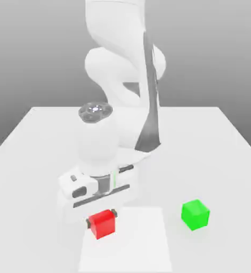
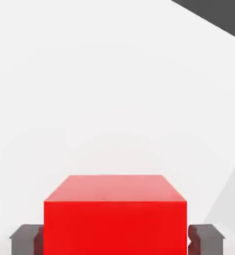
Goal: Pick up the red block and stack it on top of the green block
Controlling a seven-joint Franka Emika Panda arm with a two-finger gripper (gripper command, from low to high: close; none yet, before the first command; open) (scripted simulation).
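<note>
A: How much of the red block (image 2: 114, 214) can you see from the hand camera?

B: Not all. The picture's edge cuts off its lower part. The two grey fingers (image 2: 25, 239) beside it are cut off too, so I see just their tips.

A: And in the exterior view?

B: The robot arm (image 1: 116, 48) runs out of the top, so its upper part is gone. The white hand hides most of the fingers. Only tiny dark bits peek out by the block's sides.
</note>
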